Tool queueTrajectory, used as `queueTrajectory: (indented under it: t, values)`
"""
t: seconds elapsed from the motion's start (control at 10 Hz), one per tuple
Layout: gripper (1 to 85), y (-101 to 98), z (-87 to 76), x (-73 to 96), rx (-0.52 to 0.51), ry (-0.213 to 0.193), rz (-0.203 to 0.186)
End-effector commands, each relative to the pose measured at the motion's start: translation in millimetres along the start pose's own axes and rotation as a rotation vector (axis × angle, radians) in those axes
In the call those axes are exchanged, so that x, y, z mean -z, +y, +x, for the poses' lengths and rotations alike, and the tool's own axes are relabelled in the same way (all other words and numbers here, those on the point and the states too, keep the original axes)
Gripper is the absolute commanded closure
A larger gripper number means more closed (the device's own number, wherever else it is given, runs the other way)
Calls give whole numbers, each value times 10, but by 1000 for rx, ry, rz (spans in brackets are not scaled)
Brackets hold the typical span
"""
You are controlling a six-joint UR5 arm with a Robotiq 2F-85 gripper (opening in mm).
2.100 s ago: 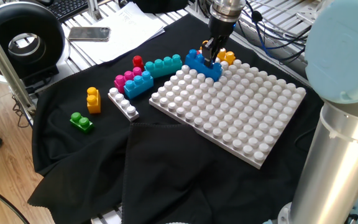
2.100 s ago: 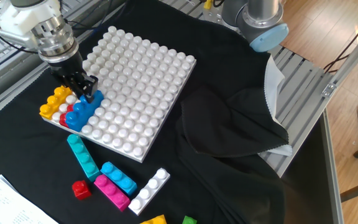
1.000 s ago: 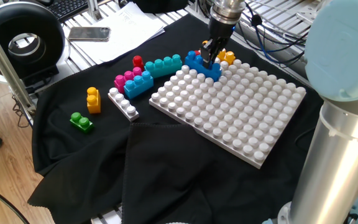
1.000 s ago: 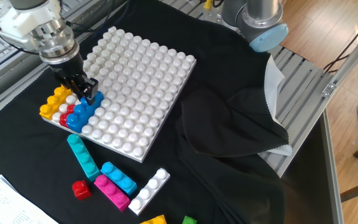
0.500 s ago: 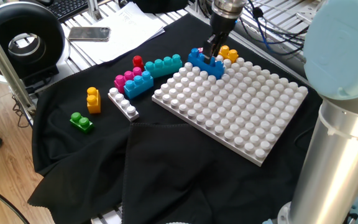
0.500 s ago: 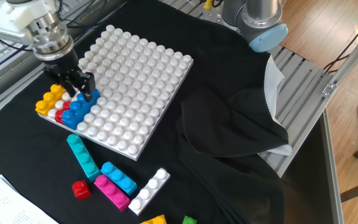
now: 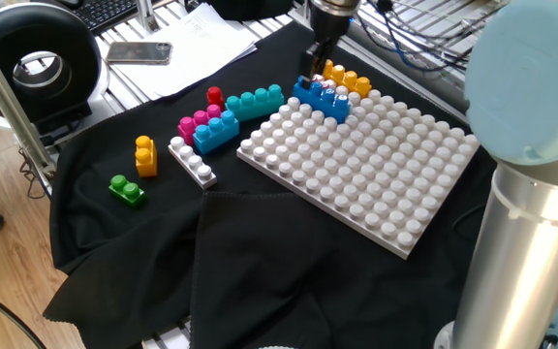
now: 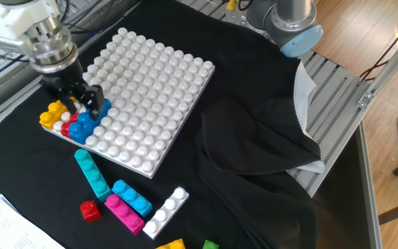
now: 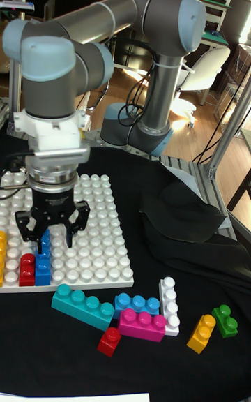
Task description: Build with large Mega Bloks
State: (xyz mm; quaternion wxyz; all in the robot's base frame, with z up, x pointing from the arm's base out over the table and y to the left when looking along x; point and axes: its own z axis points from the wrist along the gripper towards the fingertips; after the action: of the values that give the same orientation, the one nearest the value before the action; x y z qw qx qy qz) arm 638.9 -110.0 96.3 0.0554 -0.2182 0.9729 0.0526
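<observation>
On the near-left corner of the white studded board (image 9: 97,241) a blue brick (image 9: 43,257) stands pressed, with a red brick (image 9: 26,268) and a yellow-orange brick (image 9: 2,255) beside it. My gripper (image 9: 50,233) hangs open just above the blue brick, its fingers spread on either side and touching nothing. The other fixed view shows the same gripper (image 8: 81,105) over the blue brick (image 8: 85,126). Loose Mega Bloks lie on the black cloth: teal (image 7: 255,101), small red (image 7: 215,96), pink (image 7: 196,121), blue (image 7: 217,132), white (image 7: 192,161), yellow-orange (image 7: 145,155) and green (image 7: 127,189).
A phone (image 7: 139,52) and papers (image 7: 197,44) lie beyond the cloth, next to a black round device (image 7: 32,68). The cloth bunches into folds (image 8: 254,138) beside the board. The arm's grey base column (image 7: 541,233) stands at the right.
The gripper has let go of the blue brick, opened and lifted away from it. The board shifted slightly, and the blue brick stays pressed on its corner.
</observation>
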Motion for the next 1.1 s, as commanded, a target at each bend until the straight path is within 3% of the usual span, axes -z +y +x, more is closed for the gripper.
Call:
queueTrajectory:
  t: [0.0, 0.2, 0.3, 0.7, 0.8, 1.0]
  values:
    - [293, -5, -411, -155, 299, -4, 73]
    - [310, 13, -416, -312, 441, 20, 68]
    - [320, 60, -358, -346, 480, 40, 54]
    - [303, 252, -256, -398, 592, 62, -7]
    - [300, 260, -269, -409, 627, 58, -8]
    - [290, 435, -481, -464, 648, -32, -39]
